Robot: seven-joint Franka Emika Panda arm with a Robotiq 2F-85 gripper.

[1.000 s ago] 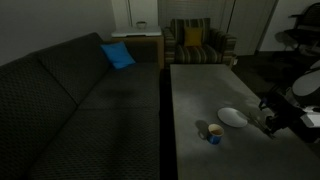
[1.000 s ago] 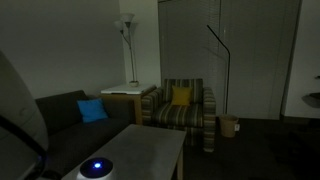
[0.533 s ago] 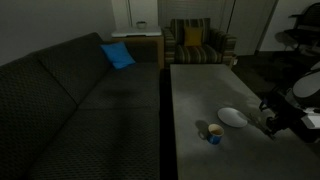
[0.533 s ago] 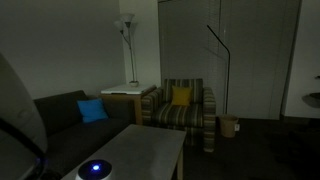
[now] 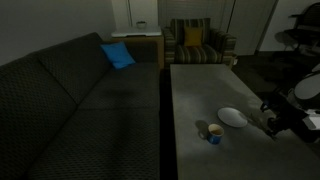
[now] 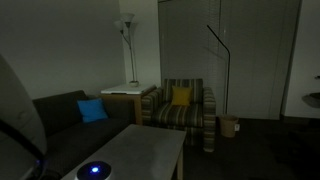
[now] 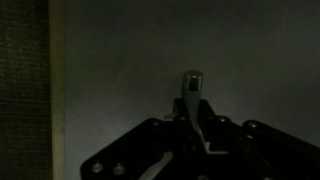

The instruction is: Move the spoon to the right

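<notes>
- In an exterior view the arm (image 5: pixel 302 90) comes in from the frame's edge, wrist bent low.
- In the wrist view the end effector (image 7: pixel 193 118) has its jaws clamped on the spoon (image 7: pixel 191 84).

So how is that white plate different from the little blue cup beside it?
The plate is white, the cup blue. The plate is wide and lies flat; the cup is narrower and stands taller. The plate sits farther back on the table, the cup nearer the camera. Both rest close together on the same grey table.
</notes>
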